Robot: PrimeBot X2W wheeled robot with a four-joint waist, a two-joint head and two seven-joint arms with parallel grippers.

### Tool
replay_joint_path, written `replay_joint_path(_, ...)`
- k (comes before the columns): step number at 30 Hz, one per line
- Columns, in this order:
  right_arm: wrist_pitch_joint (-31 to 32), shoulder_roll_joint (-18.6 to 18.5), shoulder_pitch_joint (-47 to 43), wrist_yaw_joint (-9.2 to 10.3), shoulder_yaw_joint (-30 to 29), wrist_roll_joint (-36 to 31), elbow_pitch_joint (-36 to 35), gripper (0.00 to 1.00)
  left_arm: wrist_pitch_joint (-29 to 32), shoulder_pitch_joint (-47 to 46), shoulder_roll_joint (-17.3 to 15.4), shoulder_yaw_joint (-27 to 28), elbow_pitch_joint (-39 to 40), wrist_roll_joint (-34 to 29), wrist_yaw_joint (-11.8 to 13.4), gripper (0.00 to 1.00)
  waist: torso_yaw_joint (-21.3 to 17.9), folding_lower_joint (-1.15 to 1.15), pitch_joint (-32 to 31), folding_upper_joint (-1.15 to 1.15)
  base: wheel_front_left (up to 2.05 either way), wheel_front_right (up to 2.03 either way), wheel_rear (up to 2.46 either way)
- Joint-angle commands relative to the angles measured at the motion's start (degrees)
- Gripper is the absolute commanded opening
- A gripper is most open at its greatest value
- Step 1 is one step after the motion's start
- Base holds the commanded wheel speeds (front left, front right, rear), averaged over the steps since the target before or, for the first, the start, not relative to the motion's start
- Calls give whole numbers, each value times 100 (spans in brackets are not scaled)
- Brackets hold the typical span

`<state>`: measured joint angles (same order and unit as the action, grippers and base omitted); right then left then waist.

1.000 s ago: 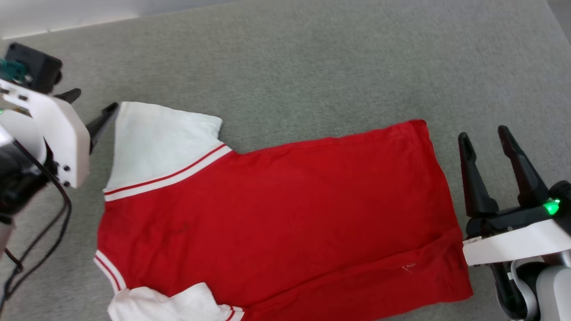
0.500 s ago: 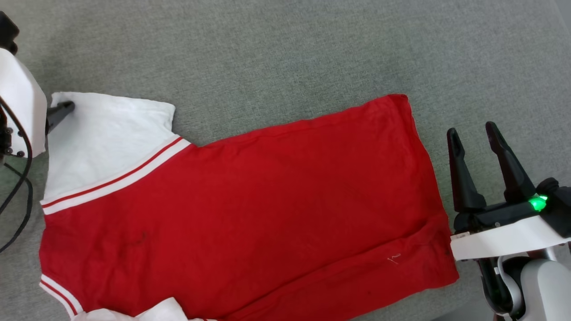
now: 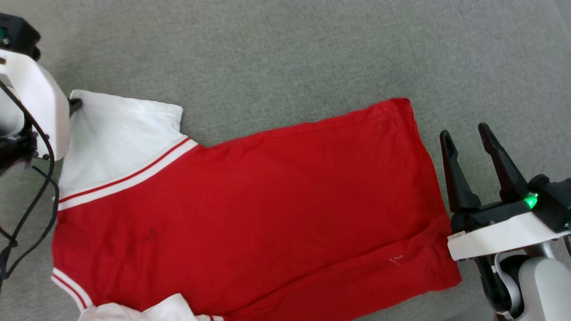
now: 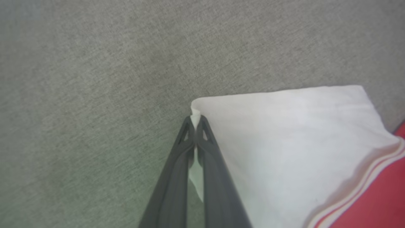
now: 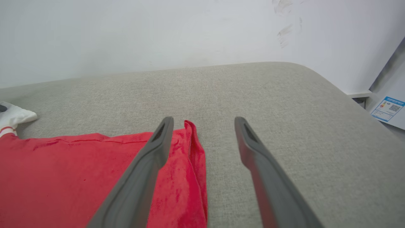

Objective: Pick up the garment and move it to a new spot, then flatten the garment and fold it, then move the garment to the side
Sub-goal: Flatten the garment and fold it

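On the head camera I have the shirt (image 3: 267,209) spread across the grey cushion (image 3: 285,58), plain red side up. I see no lettering, so I take it to be lying face down. My left gripper (image 3: 76,104) sits at the outer corner of the shirt's upper white sleeve (image 3: 120,133). My right gripper (image 3: 464,131) is just off the shirt's hem edge with its fingers spread wide and nothing between them. The shirt's other sleeve (image 3: 147,310) is bunched up at the shoulder end, on the side nearest me.

On the left wrist camera the two fingers are pinched together on the very corner of that upper sleeve, with a sliver of white cloth caught between them.

On the right wrist camera the fingers stand apart above the shirt's hem corner, where a small ridge of red cloth stands up. One finger is over the shirt and the other is off it. A pale wall (image 5: 158,31) rises beyond the shirt.

My read is that the shirt is laid out and the flattening is partly done. The crumpled sleeve and the hem ridge need smoothing, and no fold has been made. Moving it aside is also left.
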<state>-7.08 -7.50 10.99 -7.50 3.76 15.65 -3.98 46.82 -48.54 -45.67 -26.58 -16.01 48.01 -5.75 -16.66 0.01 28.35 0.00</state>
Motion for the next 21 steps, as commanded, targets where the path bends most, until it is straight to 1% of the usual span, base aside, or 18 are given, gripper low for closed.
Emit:
replay_joint_path(1,43,-52,13,2,-12,6,-15,100,-132,47,61,42,-4,-30,-5,0,89,-1,-125,0,0,0,0)
replay_joint_path(5,386,-198,-95,2,-28,-19,-2,100,-449,124,105,18,112,-65,-49,0,255,-1,-382,0,0,0,0)
replay_joint_path(9,994,-451,-167,2,-82,-218,98,100,-757,281,115,-106,387,-132,-107,0,465,-1,-672,0,0,0,0)
replay_joint_path(12,1561,-697,-94,2,-98,-183,85,100,-1007,407,133,-198,689,-169,-131,0,646,-1,-857,0,0,0,0)
replay_joint_path(13,2009,-937,23,2,-58,-139,22,100,-1161,478,123,-240,938,-215,-139,0,767,-1,-930,0,0,0,0)
replay_joint_path(17,3097,-1448,326,3,65,81,-40,100,-1326,628,67,-344,1585,-294,-152,0,1021,-1,-970,0,0,0,0)
replay_joint_path(21,4246,-1921,741,3,237,419,-15,100,-1321,773,-22,-400,2221,-367,-113,0,1258,-1,-871,0,0,0,0)
